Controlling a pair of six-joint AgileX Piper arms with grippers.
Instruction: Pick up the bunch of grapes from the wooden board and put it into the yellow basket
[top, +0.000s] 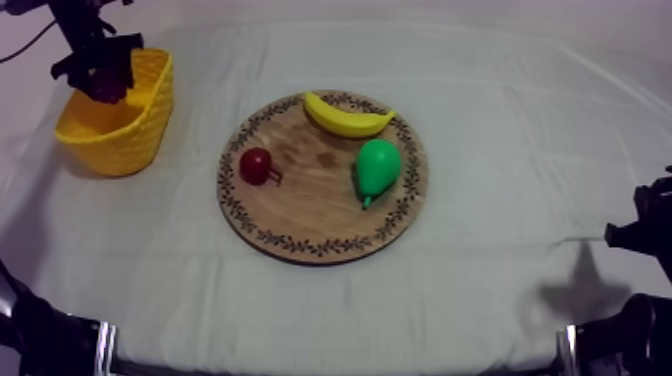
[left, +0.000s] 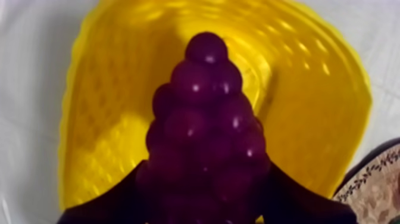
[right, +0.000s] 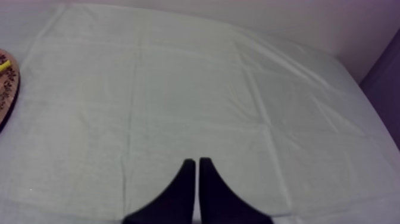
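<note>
Over yellow basket (left: 309, 89), left jaws release grapes (left: 205, 137); right jaws together.

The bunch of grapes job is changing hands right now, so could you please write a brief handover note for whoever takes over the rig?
Left gripper: letting go of the bunch of grapes over the opening of the yellow basket.
Right gripper: shut on nothing, low over the bare cloth at its own side.
Wooden board: holds the banana, the pear and the small red fruit.
Done: grapes lifted off the board and carried to the basket.
Left: finish opening the left gripper so the grapes drop in, then pull the arm clear.
</note>
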